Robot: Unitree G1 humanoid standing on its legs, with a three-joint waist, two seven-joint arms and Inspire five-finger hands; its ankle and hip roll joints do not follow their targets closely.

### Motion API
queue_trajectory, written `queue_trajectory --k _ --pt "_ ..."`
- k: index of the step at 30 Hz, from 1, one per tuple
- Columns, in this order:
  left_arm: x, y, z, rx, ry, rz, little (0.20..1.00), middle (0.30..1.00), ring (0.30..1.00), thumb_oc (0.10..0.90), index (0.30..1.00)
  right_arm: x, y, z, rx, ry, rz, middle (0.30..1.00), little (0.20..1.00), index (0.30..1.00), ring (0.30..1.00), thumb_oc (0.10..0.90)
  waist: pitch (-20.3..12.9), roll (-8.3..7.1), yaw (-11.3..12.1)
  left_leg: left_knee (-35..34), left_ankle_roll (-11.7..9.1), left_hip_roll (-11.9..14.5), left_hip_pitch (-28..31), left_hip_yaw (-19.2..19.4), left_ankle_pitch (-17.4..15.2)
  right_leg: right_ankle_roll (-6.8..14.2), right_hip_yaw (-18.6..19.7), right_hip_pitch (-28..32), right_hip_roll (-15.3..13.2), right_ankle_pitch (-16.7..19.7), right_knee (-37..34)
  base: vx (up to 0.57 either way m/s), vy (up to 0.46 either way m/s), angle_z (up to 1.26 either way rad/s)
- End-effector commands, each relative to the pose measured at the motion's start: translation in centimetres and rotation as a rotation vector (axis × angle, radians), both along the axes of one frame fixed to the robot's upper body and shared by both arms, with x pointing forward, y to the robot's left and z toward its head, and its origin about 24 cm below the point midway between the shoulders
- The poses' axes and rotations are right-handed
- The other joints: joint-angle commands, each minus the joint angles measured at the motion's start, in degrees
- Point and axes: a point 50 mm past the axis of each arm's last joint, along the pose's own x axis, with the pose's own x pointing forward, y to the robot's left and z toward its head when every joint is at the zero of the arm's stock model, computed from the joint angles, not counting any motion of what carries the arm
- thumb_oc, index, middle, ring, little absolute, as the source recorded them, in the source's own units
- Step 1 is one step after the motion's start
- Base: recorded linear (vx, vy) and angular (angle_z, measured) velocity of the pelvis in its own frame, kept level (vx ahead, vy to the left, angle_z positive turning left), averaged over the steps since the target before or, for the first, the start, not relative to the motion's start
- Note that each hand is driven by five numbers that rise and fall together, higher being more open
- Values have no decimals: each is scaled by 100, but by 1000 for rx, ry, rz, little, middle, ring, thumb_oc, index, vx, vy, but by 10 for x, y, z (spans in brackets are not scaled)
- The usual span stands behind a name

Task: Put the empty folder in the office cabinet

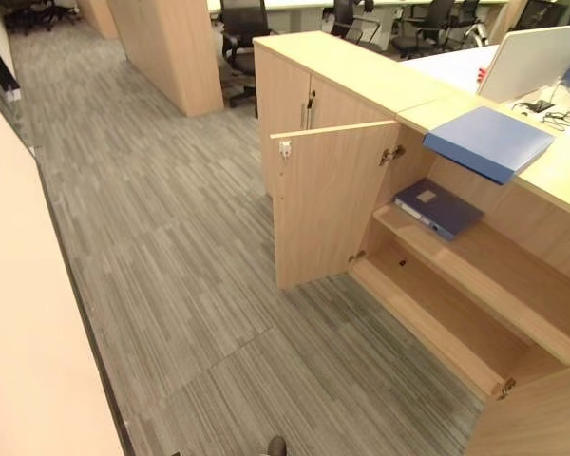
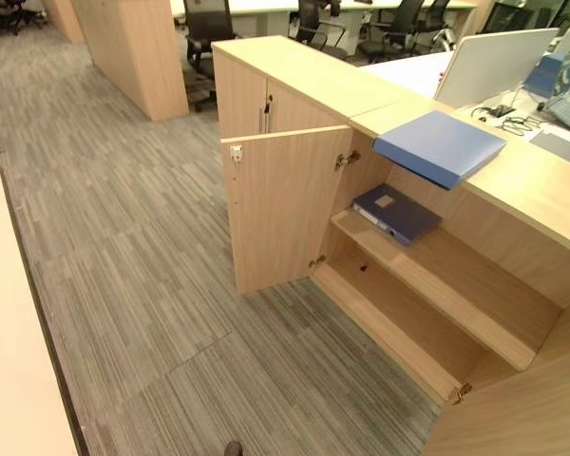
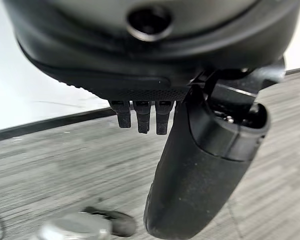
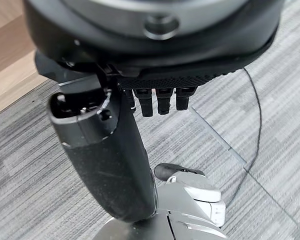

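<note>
a light wooden office cabinet point(image 1: 332, 204) stands with its door swung wide, two shelves showing inside. the flat blue plastic folder point(image 1: 488, 142) lies on the pale wooden bench point(image 1: 551, 176) directly above the cabinet's opening, one corner jutting past the bench edge; a second, darker blue folder with a pale label point(image 1: 437, 207) already rests on the cabinet's upper shelf, below it. the left robot hand point(image 3: 190, 165) hangs over grey striped carpet point(image 1: 171, 256), away from the cabinet, thumb and fingers straight and holding nothing; the right robot hand point(image 4: 110, 155) hangs likewise, relaxed and empty, with wood showing at one side. judged from its look, the folder should be light, stiff and rather slick (an empty one may flap open), so the overhanging corner or the spine seems the surest place to pinch it. the cabinet's far end is cut off by the frame, and the small dark items on the bench beyond the folder are too small to identify.
</note>
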Motion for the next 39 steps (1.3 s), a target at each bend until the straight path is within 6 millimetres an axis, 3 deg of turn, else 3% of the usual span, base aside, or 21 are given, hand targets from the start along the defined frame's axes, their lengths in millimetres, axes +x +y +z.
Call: queue_trajectory --k 1,3,5,7,8,9,11,12,15,19,23,24,27,28,29,31,33,34,35,38,39 --pt "-10 14 3 26 -45 214 900 900 900 800 900 8 -2 1 -8 -13 40 900 900 900 900 800 -37 105 93 -17 118 -413 -194 -567 -165 286 -211 -42 -201 660 1199 87 172 -31" --pt "-21 18 3 28 -25 287 900 900 900 800 900 16 -1 2 -17 -41 59 900 900 900 900 800 101 198 63 -17 233 -515 171 -441 -414 131 -689 -301 -657 1052 2076 217 325 -25" --pt "-31 21 3 34 5 314 900 900 900 800 900 21 3 2 -8 -62 77 900 900 900 900 800 159 188 104 -17 210 -509 409 -255 -668 179 -1188 -427 -995 913 2077 215 155 -23" --pt "-35 24 4 46 20 324 900 900 900 800 900 26 3 3 -13 -80 95 900 900 900 900 800 300 265 114 -17 155 -343 504 -143 -729 130 -1568 -649 -1009 685 1847 95 -44 -51" --pt "-41 26 5 53 38 325 900 900 900 800 900 31 4 4 -13 -102 106 900 900 900 900 800 448 319 94 -17 115 -209 575 8 -775 248 -1885 -864 -1047 749 1332 60 -71 -72" --pt "-41 26 4 53 38 325 900 900 900 800 900 31 4 4 -13 -102 106 900 900 900 900 800 454 334 95 -17 110 -193 584 10 -778 243 -1894 -841 -1024 765 1300 117 -174 -82" --pt "-45 25 4 56 57 307 900 900 900 800 900 39 7 5 -12 -130 126 900 900 900 900 800 613 276 93 -17 -34 -19 759 274 -912 477 -2307 -930 -886 1186 -278 230 -296 -75" --pt "-41 28 5 74 45 310 900 900 900 800 900 39 10 4 -10 -127 130 900 900 900 900 800 751 137 49 -17 -176 67 946 332 -1007 699 -2219 -1117 -772 1704 -1319 257 -287 -71" --pt "-38 31 7 87 38 315 900 900 900 800 900 28 14 1 5 -89 123 900 900 900 900 800 807 44 0 -17 -306 158 1183 354 -1182 848 -2110 -1226 -740 1955 -1775 330 -272 -13" --pt "-34 29 6 90 19 346 900 900 900 800 900 11 13 -2 6 -28 109 900 900 900 900 800 676 -56 -74 -17 -416 324 1458 293 -1475 816 -2323 -1123 -672 2068 -1764 376 -282 9" --pt "-33 23 4 66 19 382 900 900 900 800 900 10 9 -1 -2 -39 72 900 900 900 900 800 637 103 -271 163 -647 924 1557 399 -1547 600 -2402 -1350 -393 1632 -1235 349 -302 13" --pt "-33 23 4 66 19 382 900 900 900 800 900 10 8 -1 -3 -39 72 900 900 900 900 800 628 110 -270 170 -655 936 1546 401 -1553 594 -2403 -1365 -386 1614 -1216 300 -326 0" --pt "-18 17 3 41 -33 410 900 900 900 800 900 20 1 3 -28 -84 24 900 900 900 900 800 638 166 -396 905 -929 1465 1143 580 -1119 251 -2380 -1471 -67 1027 -878 312 -375 -19" --pt "-7 16 5 37 -78 402 900 900 900 800 900 21 1 3 -35 -90 36 900 900 900 900 800 692 146 -388 1573 -1035 1720 881 587 -592 11 -2311 -1350 181 761 -865 255 -342 -30" --pt "-7 16 5 37 -78 402 900 900 900 800 900 21 1 3 -35 -90 36 900 900 900 900 800 689 151 -389 1593 -1046 1734 867 579 -597 1 -2316 -1351 193 755 -869 210 -352 -32" --pt "11 13 7 31 -138 373 900 900 900 800 900 29 -2 5 -56 -106 47 900 900 900 900 800 902 29 -292 3010 -910 1957 171 290 150 -360 -2126 -1046 551 432 -983 179 -396 -41" --pt "22 10 9 27 -179 360 900 900 900 800 900 36 -5 7 -67 -137 27 900 900 900 900 800 992 -36 -244 3610 -763 1861 -164 86 319 -562 -1894 -862 759 291 -1019 226 -311 -81" --pt "23 8 8 13 -184 371 900 900 900 800 900 38 -6 8 -69 -144 27 900 900 900 900 800 983 -76 -232 3715 -717 1800 -335 72 212 -572 -1864 -790 765 283 -1065 266 -159 -84" --pt "25 6 8 -12 -233 480 900 900 900 800 900 39 -8 9 -72 -144 21 900 900 900 900 800 959 -176 -187 3582 -624 1623 -656 127 -173 -537 -1766 -578 736 291 -1202 221 -51 -58" --pt "37 4 12 -39 -308 515 900 900 900 800 900 39 -9 9 -74 -135 35 900 900 900 900 800 960 -286 -118 3107 -586 1323 -973 177 -666 -439 -1626 -336 667 327 -1376 184 62 -44" --pt "53 3 18 -63 -393 489 900 900 900 800 900 38 -11 9 -77 -125 60 900 900 900 900 800 972 -300 -9 2319 -680 970 -1228 -177 -609 -376 -1413 -94 673 329 -1469 140 178 -56"
